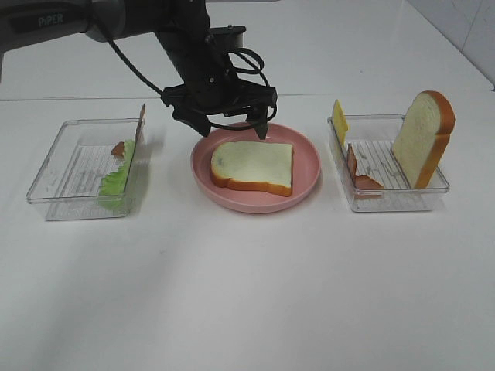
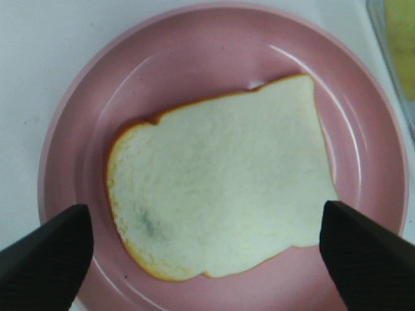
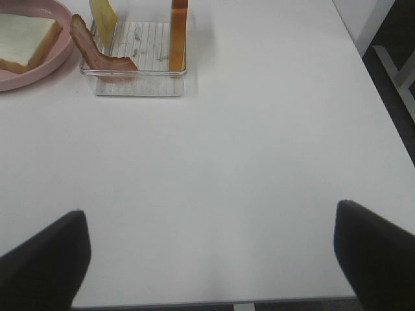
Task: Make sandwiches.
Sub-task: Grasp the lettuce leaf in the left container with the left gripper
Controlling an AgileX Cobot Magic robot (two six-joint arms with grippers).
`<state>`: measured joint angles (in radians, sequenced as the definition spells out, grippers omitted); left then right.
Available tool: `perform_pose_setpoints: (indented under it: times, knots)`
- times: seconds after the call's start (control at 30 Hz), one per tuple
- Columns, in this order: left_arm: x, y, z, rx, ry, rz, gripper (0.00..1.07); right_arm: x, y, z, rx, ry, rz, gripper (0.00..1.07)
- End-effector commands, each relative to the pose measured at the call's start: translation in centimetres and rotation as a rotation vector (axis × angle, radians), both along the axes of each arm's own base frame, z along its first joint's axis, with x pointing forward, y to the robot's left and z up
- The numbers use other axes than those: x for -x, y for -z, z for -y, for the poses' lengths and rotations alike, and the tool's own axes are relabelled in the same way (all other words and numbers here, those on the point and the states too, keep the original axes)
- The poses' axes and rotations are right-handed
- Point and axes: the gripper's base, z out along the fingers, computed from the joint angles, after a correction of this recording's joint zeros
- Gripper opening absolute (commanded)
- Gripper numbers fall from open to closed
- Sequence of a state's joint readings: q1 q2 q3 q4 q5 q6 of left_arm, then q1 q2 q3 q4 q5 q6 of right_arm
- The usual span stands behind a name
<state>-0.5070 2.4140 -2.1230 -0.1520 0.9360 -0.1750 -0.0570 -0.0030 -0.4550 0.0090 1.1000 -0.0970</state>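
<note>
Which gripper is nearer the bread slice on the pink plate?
Left. The left gripper hovers open just above the bread slice; the right gripper is far off, over the table.

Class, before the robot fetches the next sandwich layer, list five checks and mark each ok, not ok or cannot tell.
1. Bread slice lies flat on the pink plate: ok.
2. Left gripper open and empty above the slice: ok.
3. Lettuce in view in the left tray, leaning on its wall: ok.
4. Right gripper open over the table, away from the plate: ok.
5. Second slice, cheese and bacon in the right tray: ok.
</note>
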Motion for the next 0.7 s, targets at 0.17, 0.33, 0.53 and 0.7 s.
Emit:
perform_pose_setpoints:
  times: [0.17, 0.33, 0.53, 0.7]
  knots:
    - [0.2, -2.9, -0.2, -0.045, 0.043, -0.010, 0.93, 0.4, 0.1, 0.0, 0.015, 0.009, 0.030, 0.99]
    - [0.5, -5.6, -0.5, -0.077, 0.059, -0.025, 0.93, 0.4, 0.1, 0.0, 0.015, 0.009, 0.030, 0.99]
    - [1.5, -9.1, -1.5, -0.116, 0.058, -0.010, 0.93, 0.4, 0.1, 0.0, 0.015, 0.009, 0.030, 0.99]
    - [2.3, -11.9, -2.2, -0.112, 0.051, 0.042, 0.93, 0.4, 0.1, 0.0, 0.015, 0.009, 0.030, 0.99]
